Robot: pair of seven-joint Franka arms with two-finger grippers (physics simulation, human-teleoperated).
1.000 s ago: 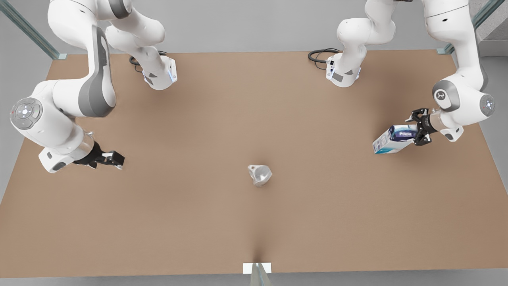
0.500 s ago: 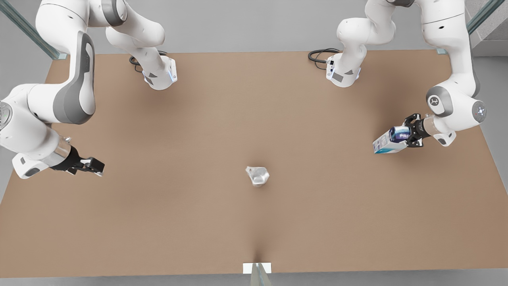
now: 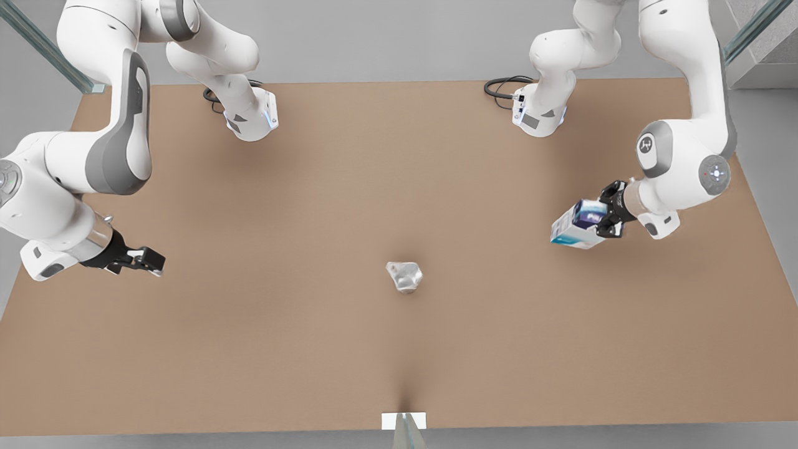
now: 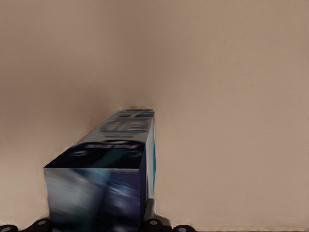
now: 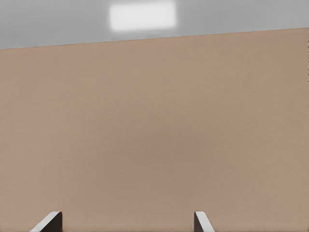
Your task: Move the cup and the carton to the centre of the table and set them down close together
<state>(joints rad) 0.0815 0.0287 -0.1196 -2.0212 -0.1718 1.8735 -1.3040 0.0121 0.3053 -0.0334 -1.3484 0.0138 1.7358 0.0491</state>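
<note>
**Front view: carton on its way in, cup waiting at centre**

Front view shows what has changed in the last second; my left gripper, clamped on the carton, has swung in from the front view's right edge toward the middle, and the carton rides tilted above the table, top end in the jaws, base pointing at the centre. My right gripper has pulled back toward the front view's left edge and now waits there; in the right wrist view its fingers stand well apart with nothing between them.

I read this as the carry half done; the carton is off the surface but well apart from the cup, so the run to centre and the set-down remain.

The cup sits near the table's middle, a small silvery faceted thing, free of both arms. The carton in the left wrist view shows its dark blue-purple panel with white lettering, white sides, a teal streak along one edge.
</note>
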